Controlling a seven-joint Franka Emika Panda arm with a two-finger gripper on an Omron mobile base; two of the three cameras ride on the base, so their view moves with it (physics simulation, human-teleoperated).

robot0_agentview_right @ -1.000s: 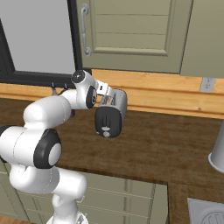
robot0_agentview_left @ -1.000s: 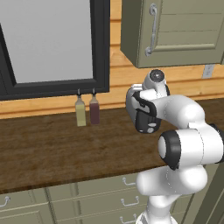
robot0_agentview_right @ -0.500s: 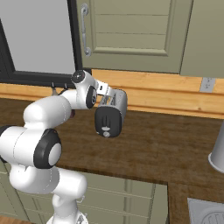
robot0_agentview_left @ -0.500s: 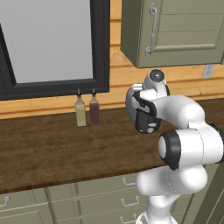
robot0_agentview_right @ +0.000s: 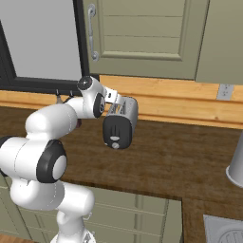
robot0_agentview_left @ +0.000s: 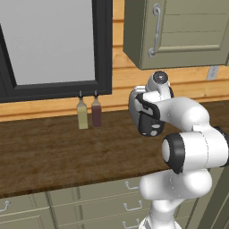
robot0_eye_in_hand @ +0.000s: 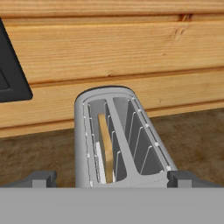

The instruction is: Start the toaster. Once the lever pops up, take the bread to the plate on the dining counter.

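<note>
Toaster point(robot0_agentview_right: 121, 124): silver-grey body with a black end panel and a small round knob, standing on the dark wood counter point(robot0_agentview_right: 190, 161) at centre of the right base view; in the left base view it is largely hidden behind the arm at centre right, only its dark end and part of its silver-grey side showing.
Toaster, hand view point(robot0_eye_in_hand: 118, 140): seen from above at lower centre, two long slots open to the camera, its far rounded end toward the plank wall point(robot0_eye_in_hand: 131, 48).
Bread point(robot0_eye_in_hand: 105, 146): pale tan slice standing on edge in the left slot, sunk between the wire guides.
Gripper point(robot0_eye_in_hand: 111, 179): jaws spread wide, one dark fingertip at the lower left and one at the lower right of the hand view, either side of the toaster's near end; nothing held. Contact with the toaster cannot be judged.
Change from earlier frames: the toaster's lever has risen slightly; arm, toaster and bottles keep the same places in both base views.
Bottles point(robot0_agentview_left: 88, 114): two slim bottles, one yellowish, one dark red, side by side against the wall at centre left of the left base view, well apart from the toaster.
Window point(robot0_agentview_left: 53, 44): black-framed pane, upper left of the left base view.
Cabinet point(robot0_agentview_left: 179, 31): grey-green door with metal handle, upper right.
Wall outlet point(robot0_agentview_right: 224, 91): right of the right base view.
Writing or brands: none legible.
</note>
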